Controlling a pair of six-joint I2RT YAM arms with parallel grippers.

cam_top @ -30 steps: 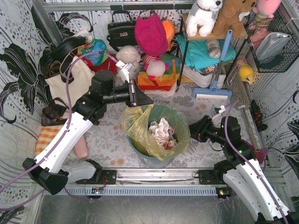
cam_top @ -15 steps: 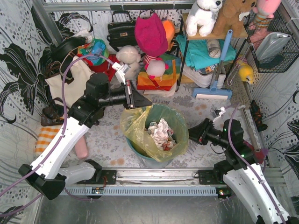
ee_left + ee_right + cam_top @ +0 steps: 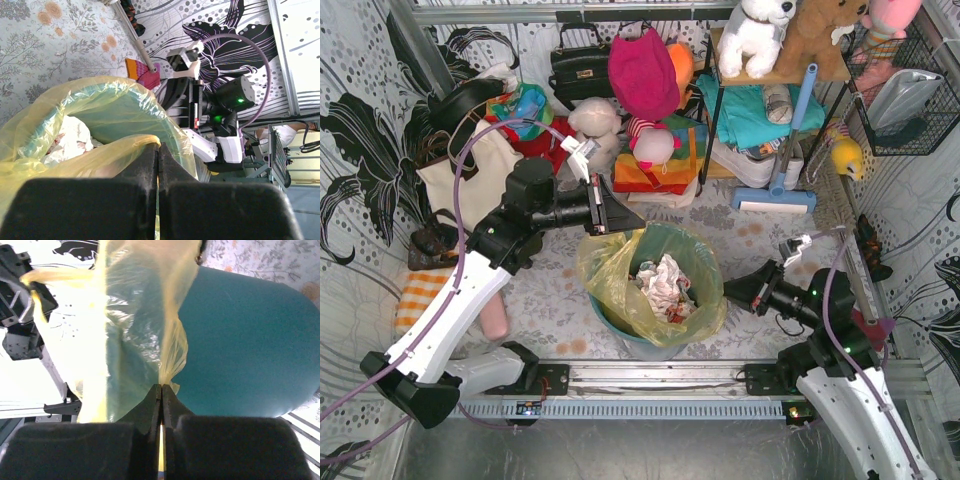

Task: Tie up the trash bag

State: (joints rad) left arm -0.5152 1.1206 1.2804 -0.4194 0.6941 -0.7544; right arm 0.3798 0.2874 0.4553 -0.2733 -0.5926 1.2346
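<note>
The trash bag (image 3: 620, 275) is thin yellow-green plastic lining a teal bin (image 3: 650, 345) in the middle of the floor, with crumpled white paper (image 3: 665, 278) inside. My left gripper (image 3: 628, 220) is shut on the bag's far-left rim and holds it up; the left wrist view shows the film (image 3: 100, 155) pinched between the jaws. My right gripper (image 3: 728, 291) is shut on the bag's right rim; the right wrist view shows a gathered strip of the bag (image 3: 172, 347) running into the closed jaws, beside the bin wall (image 3: 250, 350).
A cream tote bag (image 3: 465, 175) stands at the left. Soft toys, a black handbag (image 3: 578, 65) and a blue squeegee (image 3: 785, 140) crowd the back. A shelf rack (image 3: 775, 70) is at back right. A metal rail (image 3: 660, 375) runs along the near edge.
My right gripper has closed on the bag's right rim and risen slightly. My left gripper has lifted slightly and still holds the far-left rim.
</note>
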